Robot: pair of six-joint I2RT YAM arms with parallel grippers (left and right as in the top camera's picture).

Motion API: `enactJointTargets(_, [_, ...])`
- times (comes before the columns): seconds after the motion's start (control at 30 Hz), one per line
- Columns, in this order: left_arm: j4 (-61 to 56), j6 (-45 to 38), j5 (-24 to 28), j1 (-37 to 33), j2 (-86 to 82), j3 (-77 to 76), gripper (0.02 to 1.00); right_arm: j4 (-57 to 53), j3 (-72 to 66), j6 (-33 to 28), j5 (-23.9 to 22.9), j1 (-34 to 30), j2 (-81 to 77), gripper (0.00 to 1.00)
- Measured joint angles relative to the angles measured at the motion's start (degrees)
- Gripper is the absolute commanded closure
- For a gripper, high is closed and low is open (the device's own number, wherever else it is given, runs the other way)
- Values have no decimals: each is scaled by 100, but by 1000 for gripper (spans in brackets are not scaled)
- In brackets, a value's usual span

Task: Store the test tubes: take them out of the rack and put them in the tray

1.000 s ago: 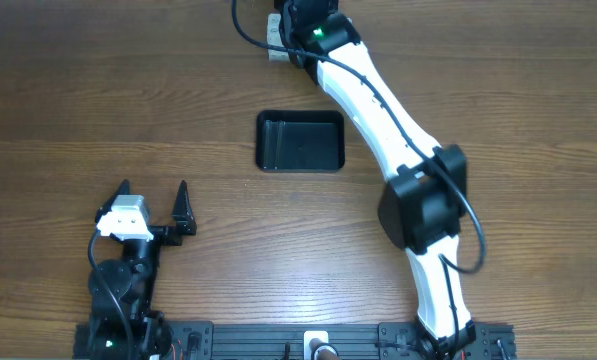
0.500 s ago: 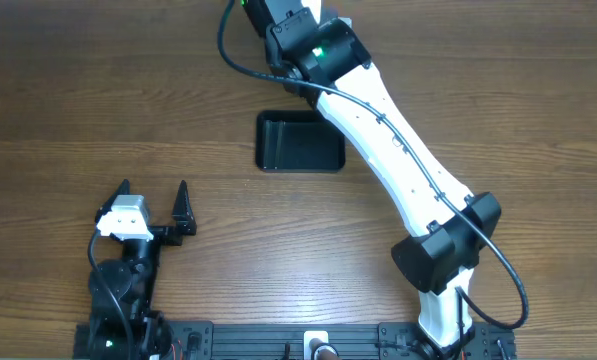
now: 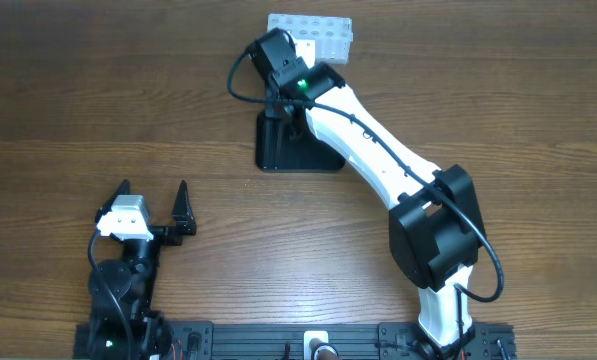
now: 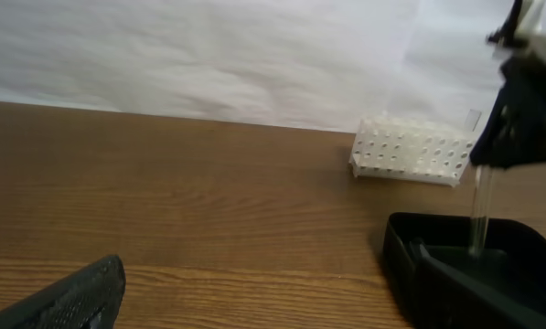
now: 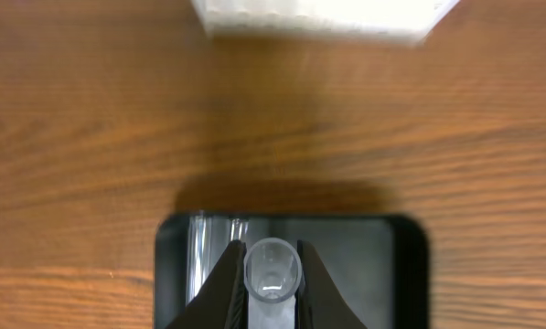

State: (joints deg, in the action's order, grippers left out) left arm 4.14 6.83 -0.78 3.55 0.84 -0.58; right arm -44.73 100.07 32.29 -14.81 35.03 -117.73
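Item 1, rack (image 3: 310, 37): white, many-holed block, lying on the table (image 3: 78, 80) at the far side, just beyond the tray and apart from it. The left wrist view shows rows of holes on its side face. It is not possible to tell whether any tubes are in it.

Item 2, tray (image 3: 278, 155): black, shallow, rounded corners, near the middle of the table. It is partly covered in the top view by the right arm.

Item 3, test tube (image 5: 273, 272): clear and upright, pinched between the two fingers of the right gripper (image 5: 269, 249). It hangs over the tray's far-left part. In the left wrist view its lower end (image 4: 478, 219) dips below the tray rim (image 4: 437, 224). Contact with the tray floor cannot be judged.

Item 4, second clear tube (image 5: 199, 260): seems to lie flat inside the tray along one side wall, just beside the held tube. Its outline is faint.

Item 5, left gripper (image 3: 153, 190): fingers spread wide and holding nothing. It sits raised over the table near its own base, well apart from tray and rack.
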Motion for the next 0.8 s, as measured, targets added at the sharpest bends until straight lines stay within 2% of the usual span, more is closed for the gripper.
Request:
enactJointTargets(0.4, [0, 0, 0, 0, 0, 0, 18, 173, -352, 92, 144, -55, -127, 888])
enactJointTargets(0.8, [0, 0, -2, 0, 0, 0, 18, 173, -356, 114, 168, -76, -448, 737])
